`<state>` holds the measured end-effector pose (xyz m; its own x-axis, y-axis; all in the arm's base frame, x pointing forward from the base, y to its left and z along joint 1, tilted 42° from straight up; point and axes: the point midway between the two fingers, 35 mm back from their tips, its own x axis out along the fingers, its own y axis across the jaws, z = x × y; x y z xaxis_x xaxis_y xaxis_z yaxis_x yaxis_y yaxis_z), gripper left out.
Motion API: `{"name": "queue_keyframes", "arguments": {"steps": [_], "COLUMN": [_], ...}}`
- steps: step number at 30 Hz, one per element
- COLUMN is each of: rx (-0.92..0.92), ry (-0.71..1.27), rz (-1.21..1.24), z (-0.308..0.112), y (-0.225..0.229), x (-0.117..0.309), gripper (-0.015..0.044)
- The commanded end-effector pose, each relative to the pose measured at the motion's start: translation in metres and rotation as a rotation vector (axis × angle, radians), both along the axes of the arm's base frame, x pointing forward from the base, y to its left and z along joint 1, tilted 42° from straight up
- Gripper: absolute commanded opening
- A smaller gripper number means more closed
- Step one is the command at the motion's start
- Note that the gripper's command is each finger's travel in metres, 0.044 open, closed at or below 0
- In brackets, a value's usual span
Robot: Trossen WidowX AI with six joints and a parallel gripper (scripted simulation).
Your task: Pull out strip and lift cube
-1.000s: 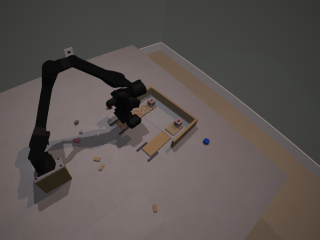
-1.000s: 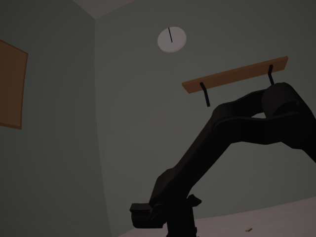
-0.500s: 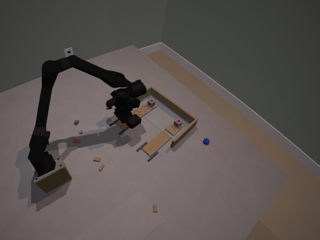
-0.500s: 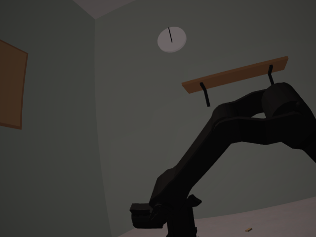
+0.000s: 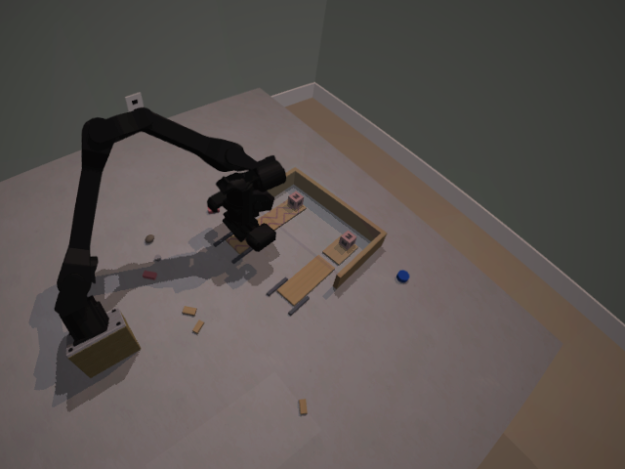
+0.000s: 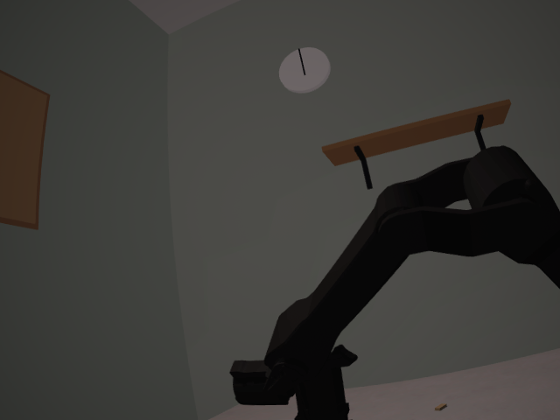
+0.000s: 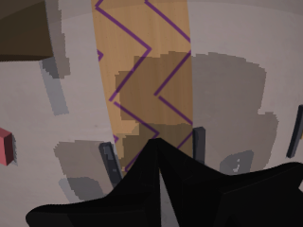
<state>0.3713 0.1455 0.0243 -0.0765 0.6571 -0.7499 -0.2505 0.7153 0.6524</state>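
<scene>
Currently, our tool (image 5: 236, 230) (image 7: 155, 144) is pressed together over the zigzag strip (image 5: 280, 216) (image 7: 144, 71); one labelled cube (image 5: 295, 200) rests on its far end, another (image 5: 347, 238) on the split plain strip (image 5: 306, 280).

Labelled cube (image 5: 348, 239) on short strip piece (image 5: 333, 253); plain strip (image 5: 306, 280) apart.

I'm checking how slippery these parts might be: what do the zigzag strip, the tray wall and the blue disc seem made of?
Zigzag strip: likely wood, smooth and matte; fine grain shows between purple lines.
Tray wall: probably wood, matte, judging by its brown tone.
Blue disc: perhaps plastic; evenly coloured, but too small to be sure.
</scene>
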Motion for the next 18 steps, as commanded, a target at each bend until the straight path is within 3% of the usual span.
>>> {"name": "queue_keyframes", "arguments": {"steps": [1, 18], "rx": [0.003, 0.003], "ry": [0.005, 0.005], "rz": [-0.001, -0.001], "z": [-0.0014, -0.0038], "y": [0.0019, -0.0004], "x": [-0.0007, -0.0094], "gripper": [0.0, 0.0]}}
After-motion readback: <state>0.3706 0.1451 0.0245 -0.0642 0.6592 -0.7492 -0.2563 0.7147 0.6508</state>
